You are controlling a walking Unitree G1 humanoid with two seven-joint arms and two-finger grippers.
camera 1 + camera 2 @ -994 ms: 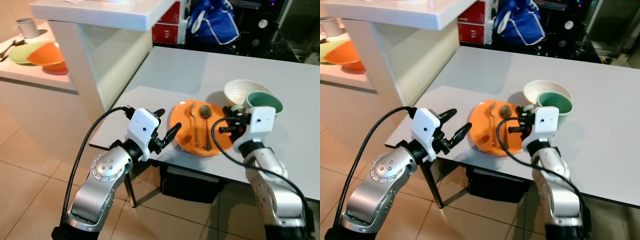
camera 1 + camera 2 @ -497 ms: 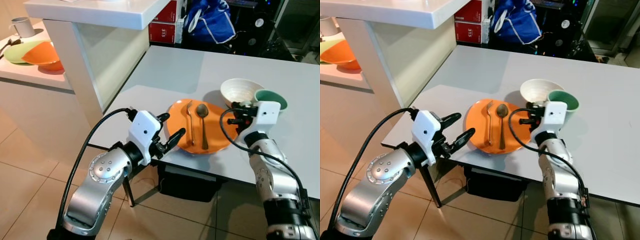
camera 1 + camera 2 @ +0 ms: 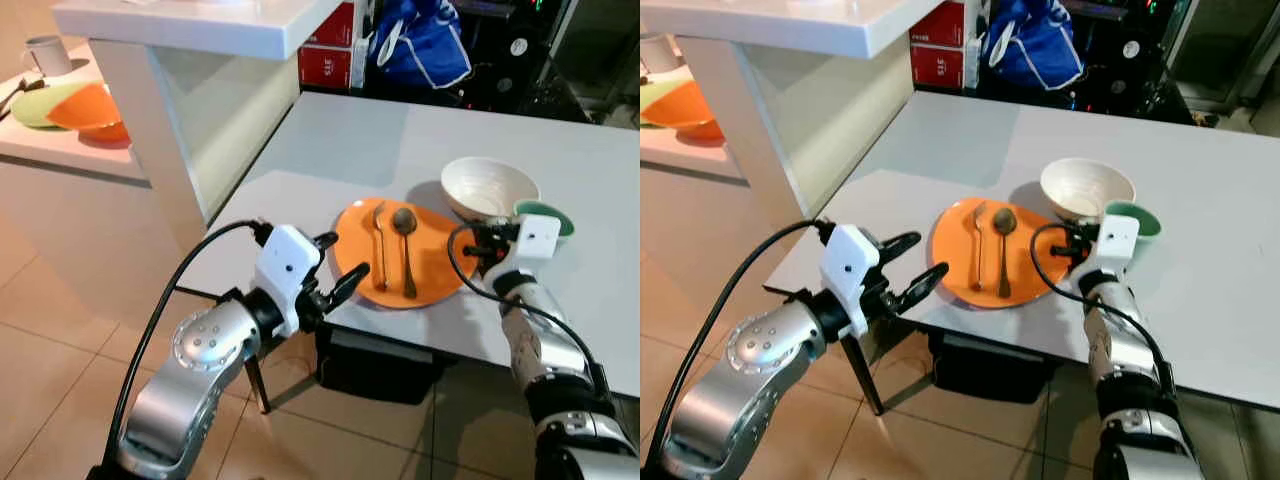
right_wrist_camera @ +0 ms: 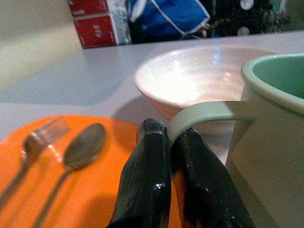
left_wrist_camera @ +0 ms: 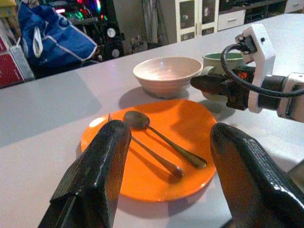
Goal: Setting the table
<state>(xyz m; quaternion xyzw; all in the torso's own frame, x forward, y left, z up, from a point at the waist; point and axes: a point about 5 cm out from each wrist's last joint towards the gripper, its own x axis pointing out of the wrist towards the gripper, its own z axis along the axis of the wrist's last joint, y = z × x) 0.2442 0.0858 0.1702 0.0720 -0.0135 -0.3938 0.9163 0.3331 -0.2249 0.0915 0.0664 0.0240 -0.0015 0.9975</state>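
Jaws of the right gripper pinched together on the handle of the green mug, fingertips over the orange plate's right edge. Mug body just beside the jaws, standing upright on the grey desk, touching or nearly touching the cream bowl just beyond. Ahead of the right jaws, across the plate: spoon and fork lying side by side, handles toward the robot, spoon nearer the jaws.

Jaws of the left gripper spread wide, holding nothing, hovering at the desk's near edge just short of the plate rim. Framed between the two left fingers in the left wrist view: plate with both utensils, bowl and mug behind it, right gripper reaching in from the side.

Well beyond both jaws, at the far side of the desk: blue bag and red boxes. Off to the left of the left jaws: white counter, with a lower shelf carrying an orange dish, a green dish and a white cup. Tiled floor below.
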